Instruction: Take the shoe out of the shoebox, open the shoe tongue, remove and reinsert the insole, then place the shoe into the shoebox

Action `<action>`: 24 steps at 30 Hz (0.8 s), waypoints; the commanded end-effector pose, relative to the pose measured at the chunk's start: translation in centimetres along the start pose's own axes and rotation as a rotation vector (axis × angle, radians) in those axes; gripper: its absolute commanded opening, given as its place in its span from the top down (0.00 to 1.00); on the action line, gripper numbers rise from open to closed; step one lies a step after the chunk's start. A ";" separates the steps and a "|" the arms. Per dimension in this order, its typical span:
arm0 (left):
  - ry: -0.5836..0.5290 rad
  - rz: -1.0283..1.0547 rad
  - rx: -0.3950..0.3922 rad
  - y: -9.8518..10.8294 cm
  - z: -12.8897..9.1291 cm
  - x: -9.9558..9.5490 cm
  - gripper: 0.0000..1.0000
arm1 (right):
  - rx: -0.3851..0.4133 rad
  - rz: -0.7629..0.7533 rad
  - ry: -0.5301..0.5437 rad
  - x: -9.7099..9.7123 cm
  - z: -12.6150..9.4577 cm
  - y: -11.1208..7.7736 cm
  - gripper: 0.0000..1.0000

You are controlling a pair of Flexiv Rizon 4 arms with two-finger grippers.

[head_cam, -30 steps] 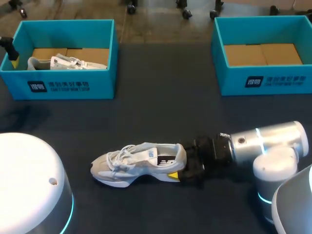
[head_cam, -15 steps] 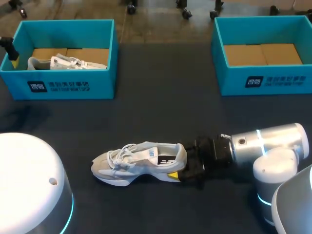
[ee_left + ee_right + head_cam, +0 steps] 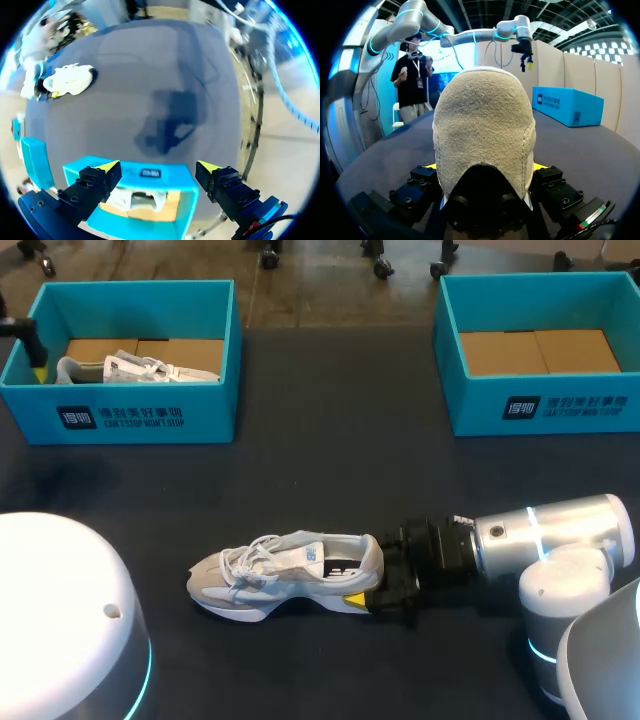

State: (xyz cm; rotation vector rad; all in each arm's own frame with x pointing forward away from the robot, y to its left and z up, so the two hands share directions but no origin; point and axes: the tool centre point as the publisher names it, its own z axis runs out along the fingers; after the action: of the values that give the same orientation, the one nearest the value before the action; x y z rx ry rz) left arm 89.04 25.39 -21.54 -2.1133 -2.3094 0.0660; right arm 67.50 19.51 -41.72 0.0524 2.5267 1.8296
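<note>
Two shoes, two blue shoeboxes, two grippers. First shoe [image 3: 285, 575] on tabletop near front edge, heel clamped between right gripper [image 3: 484, 170] fingers. Second shoe [image 3: 130, 368] inside left shoebox [image 3: 140, 415], far left corner. Left gripper [image 3: 157, 167] hovers over that box, fingers apart. Right shoebox [image 3: 545, 405] at far right corner.

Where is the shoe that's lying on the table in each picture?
Head view: the shoe lies low in the middle, heel held in the right tool.
Left wrist view: small and far ahead of the left tool, across the table.
Right wrist view: its heel fills the middle, between the tool's fingers.
Shared landmark: the blue box, top left in the head view, under the left tool, and ahead beside the heel in the right wrist view.
</note>
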 end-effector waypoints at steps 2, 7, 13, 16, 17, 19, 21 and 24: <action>0.208 -0.643 -0.043 -5.2 0.8 -3.3 0.00 | 0.007 0.001 0.000 -0.1 0.2 0.1 1.00; 0.208 -0.643 -0.043 -5.2 0.8 -3.3 0.00 | 0.007 0.001 0.000 -0.1 0.2 0.1 1.00; 0.208 -0.643 -0.043 -5.2 0.8 -3.3 0.00 | 0.007 0.001 0.000 -0.1 0.2 0.1 1.00; 0.187 -0.755 -0.035 -6.5 0.7 -3.7 0.00 | 0.007 0.001 0.000 -0.1 0.2 0.1 1.00; 0.205 -0.824 -0.039 -7.4 0.8 -4.2 0.00 | 0.007 0.001 0.000 -0.1 0.2 0.1 1.00; 0.197 -0.986 0.011 -8.9 0.8 -5.0 0.00 | 0.007 0.001 0.000 -0.1 0.2 0.1 1.00; 0.166 -1.161 0.058 -10.1 0.8 -5.8 0.00 | 0.007 0.001 0.000 -0.1 0.2 0.1 1.00; 0.188 -1.453 0.150 -11.3 0.9 -6.8 0.00 | 0.007 0.001 0.000 -0.1 0.2 0.1 1.00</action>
State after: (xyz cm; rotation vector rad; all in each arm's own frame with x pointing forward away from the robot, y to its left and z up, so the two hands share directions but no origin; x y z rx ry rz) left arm 79.46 18.55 -22.05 -0.9881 -2.8064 -0.1125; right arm 67.50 19.53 -41.74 0.0532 2.5248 1.8304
